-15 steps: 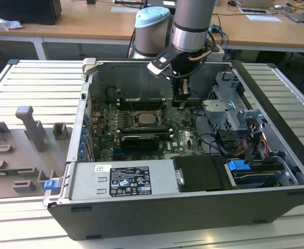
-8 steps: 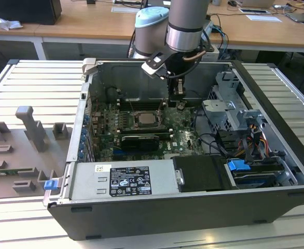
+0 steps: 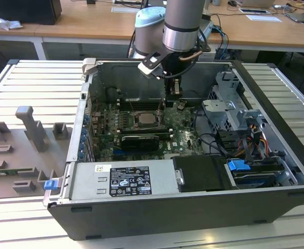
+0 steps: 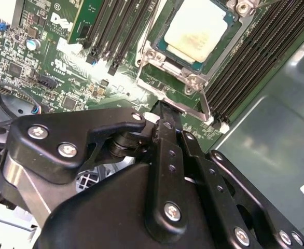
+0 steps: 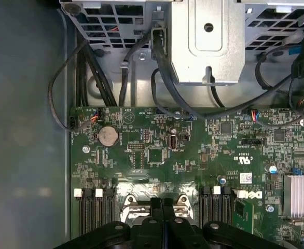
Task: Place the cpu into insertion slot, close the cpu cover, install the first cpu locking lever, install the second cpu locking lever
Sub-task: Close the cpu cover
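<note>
**Jaws shut at the loaded socket**

We see the gripper [image 4: 165, 108] with its black jaws pressed together and nothing between them, tips by a thin metal lever [image 4: 205, 106]. Just beyond them the insertion slot [image 3: 144, 119] holds the cpu [image 4: 196, 28], pale and matte, framed by the flat dull-silver cpu cover [image 4: 222, 49]. Farther out, the green motherboard [image 5: 193, 150] lies inside the open dark computer case [image 3: 141, 220].

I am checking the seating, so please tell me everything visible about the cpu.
The cpu is a thin square chip with a pale silvery metal face. It lies flat, face up, in the insertion slot. The cpu cover frames it and overlaps its edges. The tool is near one socket corner, apart from the chip.
</note>
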Controlling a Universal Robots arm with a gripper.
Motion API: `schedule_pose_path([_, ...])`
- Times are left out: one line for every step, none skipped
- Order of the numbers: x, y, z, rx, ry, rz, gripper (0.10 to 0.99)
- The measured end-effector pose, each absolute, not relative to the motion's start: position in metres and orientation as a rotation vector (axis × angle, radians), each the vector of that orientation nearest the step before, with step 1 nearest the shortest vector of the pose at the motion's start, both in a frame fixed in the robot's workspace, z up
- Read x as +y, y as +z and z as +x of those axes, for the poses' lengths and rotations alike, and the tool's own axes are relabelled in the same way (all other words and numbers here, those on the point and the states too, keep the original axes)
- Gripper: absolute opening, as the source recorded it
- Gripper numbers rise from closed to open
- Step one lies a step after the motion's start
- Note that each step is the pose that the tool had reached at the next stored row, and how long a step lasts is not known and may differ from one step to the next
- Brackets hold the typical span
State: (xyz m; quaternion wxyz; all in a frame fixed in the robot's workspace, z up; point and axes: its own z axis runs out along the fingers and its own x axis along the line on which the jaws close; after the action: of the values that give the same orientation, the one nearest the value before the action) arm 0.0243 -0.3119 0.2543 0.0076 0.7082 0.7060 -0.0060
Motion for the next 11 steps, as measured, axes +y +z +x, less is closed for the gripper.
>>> schedule_pose_path([-0.3119, 0.2543, 0.0234, 2.207, -0.019, 2.214, 0.106])
schedule_pose_path([-0.3119, 0.2543, 0.0229, 2.207, -0.019, 2.214, 0.106])
schedule_pose_path([-0.3119, 0.2543, 0.0224, 2.207, -0.019, 2.214, 0.106])
schedule_pose_path([-0.3119, 0.2543, 0.0220, 2.207, -0.019, 2.214, 0.106])
schedule_pose_path([-0.3119, 0.2543, 0.0214, 2.207, -0.019, 2.214, 0.106])
schedule_pose_path([-0.3119, 0.2543, 0.0208, 2.207, -0.019, 2.214, 0.106])
schedule_pose_path([-0.3119, 0.2543, 0.0204, 2.207, -0.019, 2.214, 0.106])
schedule_pose_path([-0.3119, 0.2543, 0.0199, 2.207, -0.019, 2.214, 0.106])
schedule_pose_path([-0.3119, 0.2543, 0.0186, 2.207, -0.019, 2.214, 0.106])
schedule_pose_path([-0.3119, 0.2543, 0.0180, 2.207, -0.019, 2.214, 0.106])
schedule_pose_path([-0.3119, 0.2543, 0.0173, 2.207, -0.019, 2.214, 0.106])
